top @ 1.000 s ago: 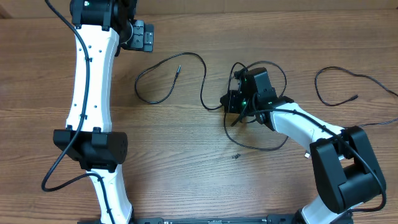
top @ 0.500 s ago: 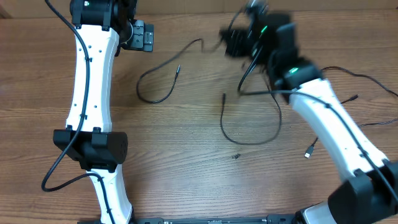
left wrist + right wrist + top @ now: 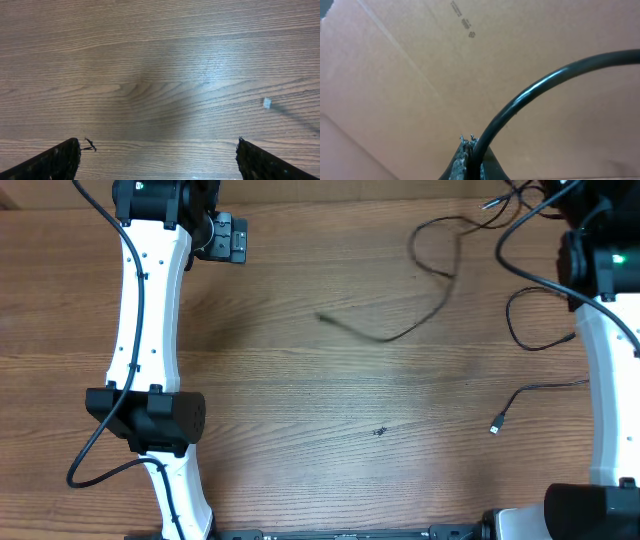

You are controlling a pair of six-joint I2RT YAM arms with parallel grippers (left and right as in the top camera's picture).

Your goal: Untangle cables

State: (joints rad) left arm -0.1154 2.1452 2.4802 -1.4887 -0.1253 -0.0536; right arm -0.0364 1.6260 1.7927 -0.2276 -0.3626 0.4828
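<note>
The left fingers [image 3: 55,161] stand wide apart above the bench [image 3: 160,60], holding nothing. The right fingers [image 3: 465,162] are closed tight, apparently on a black cable [image 3: 545,82]. More cables [image 3: 509,320] hang and lie to the left of them, one strand [image 3: 385,338] blurred.

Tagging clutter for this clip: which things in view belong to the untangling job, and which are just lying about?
Job: long cable, looped cable, silver-tipped cable.
Lying about: small dark speck, cardboard.
</note>
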